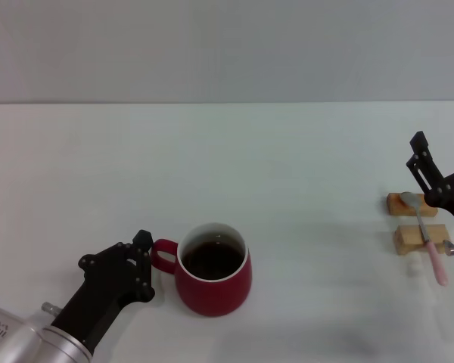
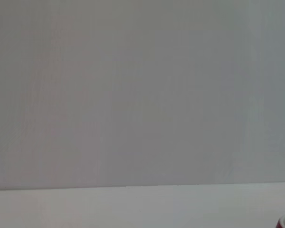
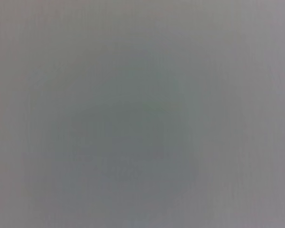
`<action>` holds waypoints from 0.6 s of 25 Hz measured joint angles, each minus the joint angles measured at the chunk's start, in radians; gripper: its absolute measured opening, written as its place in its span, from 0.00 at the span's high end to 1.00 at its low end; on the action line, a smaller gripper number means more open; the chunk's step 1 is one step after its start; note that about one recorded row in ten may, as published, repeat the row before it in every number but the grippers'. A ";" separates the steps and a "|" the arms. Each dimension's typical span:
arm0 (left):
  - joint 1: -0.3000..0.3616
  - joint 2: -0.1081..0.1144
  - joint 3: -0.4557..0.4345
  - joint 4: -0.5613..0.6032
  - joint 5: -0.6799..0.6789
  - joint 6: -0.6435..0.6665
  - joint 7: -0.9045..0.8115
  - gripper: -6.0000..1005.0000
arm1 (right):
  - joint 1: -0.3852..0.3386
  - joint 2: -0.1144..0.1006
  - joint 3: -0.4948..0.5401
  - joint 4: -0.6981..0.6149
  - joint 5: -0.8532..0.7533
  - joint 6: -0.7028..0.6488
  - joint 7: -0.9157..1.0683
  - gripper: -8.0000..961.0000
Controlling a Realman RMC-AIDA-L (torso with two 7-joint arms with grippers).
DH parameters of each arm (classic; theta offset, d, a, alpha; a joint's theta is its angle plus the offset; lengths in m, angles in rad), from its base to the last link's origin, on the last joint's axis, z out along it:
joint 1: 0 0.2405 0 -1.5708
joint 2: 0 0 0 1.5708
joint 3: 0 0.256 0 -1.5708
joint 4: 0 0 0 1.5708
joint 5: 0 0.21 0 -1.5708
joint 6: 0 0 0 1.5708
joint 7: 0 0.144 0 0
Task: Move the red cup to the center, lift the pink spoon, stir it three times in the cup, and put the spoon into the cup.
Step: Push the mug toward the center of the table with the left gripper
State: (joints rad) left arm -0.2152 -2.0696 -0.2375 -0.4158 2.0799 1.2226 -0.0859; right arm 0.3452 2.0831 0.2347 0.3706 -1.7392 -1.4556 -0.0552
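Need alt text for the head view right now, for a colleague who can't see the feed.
Left gripper is at the handle of the red cup, which holds dark liquid on the white table. At the far right, the right gripper hangs over the pink spoon lying across two wooden blocks.

The white table [image 1: 303,159] is carrying everything here. The red cup [image 1: 212,281] is sitting upright on it at about six o'clock, dark liquid inside, handle pointing to nine o'clock. Over at three o'clock, two wooden blocks [image 1: 420,239] are lying close together, bridged by the pink spoon [image 1: 426,237], its bowl facing twelve.
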 joint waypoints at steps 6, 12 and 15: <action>0.001 -0.001 -0.003 0.004 -0.001 0.000 0.000 0.99 | -0.001 0.000 -0.001 0.002 -0.001 -0.002 0.000 0.26; 0.051 0.004 -0.132 0.027 -0.006 0.006 0.024 0.99 | -0.001 0.000 0.000 0.001 -0.002 -0.007 0.000 0.26; 0.077 0.005 -0.208 0.054 -0.007 0.041 0.024 0.99 | 0.006 0.000 0.000 0.001 -0.002 -0.004 0.000 0.26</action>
State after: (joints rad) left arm -0.1380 -2.0647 -0.4452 -0.3617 2.0725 1.2631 -0.0615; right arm 0.3509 2.0829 0.2348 0.3711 -1.7414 -1.4595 -0.0552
